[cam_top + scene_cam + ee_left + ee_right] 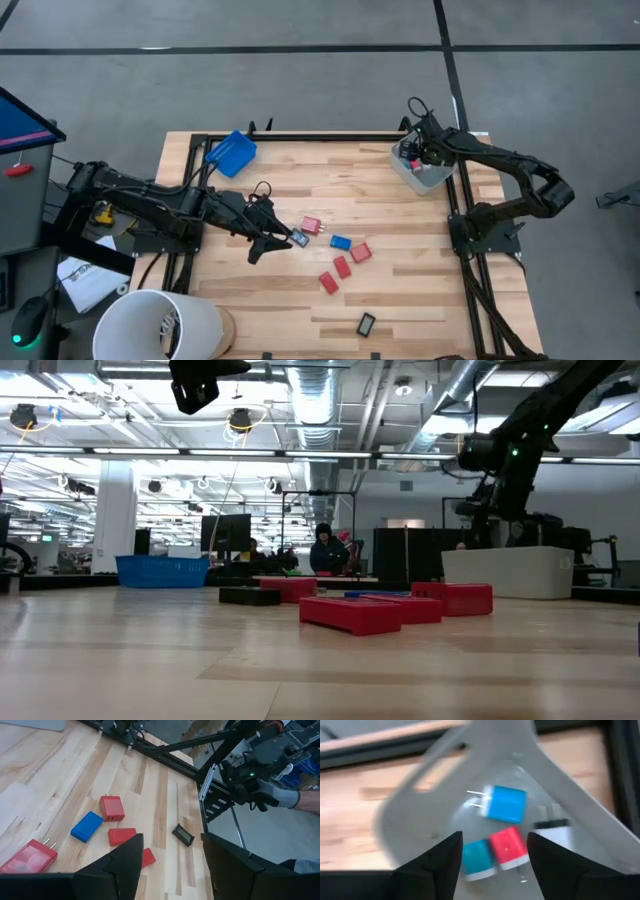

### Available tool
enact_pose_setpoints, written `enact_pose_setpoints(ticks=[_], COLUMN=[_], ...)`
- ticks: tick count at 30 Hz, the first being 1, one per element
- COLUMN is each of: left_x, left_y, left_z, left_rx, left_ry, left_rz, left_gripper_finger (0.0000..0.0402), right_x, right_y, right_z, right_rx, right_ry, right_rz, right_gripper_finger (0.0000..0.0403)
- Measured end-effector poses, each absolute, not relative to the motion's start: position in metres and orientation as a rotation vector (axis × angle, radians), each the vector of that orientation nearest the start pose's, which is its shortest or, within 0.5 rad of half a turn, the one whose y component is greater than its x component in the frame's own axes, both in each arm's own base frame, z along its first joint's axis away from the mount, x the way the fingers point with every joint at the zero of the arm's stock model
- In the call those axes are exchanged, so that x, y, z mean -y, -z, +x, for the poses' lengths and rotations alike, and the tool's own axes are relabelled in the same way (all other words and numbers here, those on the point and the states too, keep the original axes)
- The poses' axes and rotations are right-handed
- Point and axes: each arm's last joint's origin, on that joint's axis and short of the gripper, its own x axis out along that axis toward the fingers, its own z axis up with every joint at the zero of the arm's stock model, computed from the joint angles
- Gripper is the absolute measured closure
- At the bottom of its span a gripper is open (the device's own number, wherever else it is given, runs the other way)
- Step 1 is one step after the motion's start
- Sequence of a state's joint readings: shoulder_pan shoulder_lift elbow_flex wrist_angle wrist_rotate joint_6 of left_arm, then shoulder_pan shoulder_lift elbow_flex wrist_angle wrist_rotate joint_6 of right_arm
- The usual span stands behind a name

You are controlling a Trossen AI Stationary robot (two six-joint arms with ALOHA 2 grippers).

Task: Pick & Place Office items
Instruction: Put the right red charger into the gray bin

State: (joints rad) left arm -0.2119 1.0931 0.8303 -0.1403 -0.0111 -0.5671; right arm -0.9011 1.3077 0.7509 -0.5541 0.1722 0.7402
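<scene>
Hovering over the clear bin, the right gripper is open above blue and red blocks.

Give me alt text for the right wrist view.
The right gripper, fingers apart, hovers over the clear grey bin, which holds a blue block with prongs, a red block and a cyan piece.

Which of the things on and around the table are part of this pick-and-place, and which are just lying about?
Job:
- red blocks
- blue block
- black rectangle
- pieces in the grey bin
- left gripper, over the blocks
- right gripper, over the bin

Lying about:
- blue tray
- white bucket
</scene>
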Motion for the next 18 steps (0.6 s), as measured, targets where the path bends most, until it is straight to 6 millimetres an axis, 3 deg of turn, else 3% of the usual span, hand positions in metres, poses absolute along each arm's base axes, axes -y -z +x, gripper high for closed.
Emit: enact_pose_setpoints(ticks=[6,13,18], left_x=[0.05,0.05,0.05], left_y=[-0.294,-0.294,-0.294], left_z=[0.234,0.234,0.234], left_rx=[-0.447,-0.447,-0.447], left_ry=[0.076,0.079,0.079], left_rz=[-0.523,-0.509,-0.508], left_gripper_finger=[0.0198,0.0198,0.0198], right_x=[0.155,0.09,0.041], right_y=[-0.229,-0.263,-0.279], right_z=[0.153,0.168,0.184], right_rx=[-0.58,-0.502,-0.491], right_ry=[1.124,0.775,0.412], right_rz=[0.926,0.892,0.77], right_gripper_finger=[0.0203,0.023,0.0241])
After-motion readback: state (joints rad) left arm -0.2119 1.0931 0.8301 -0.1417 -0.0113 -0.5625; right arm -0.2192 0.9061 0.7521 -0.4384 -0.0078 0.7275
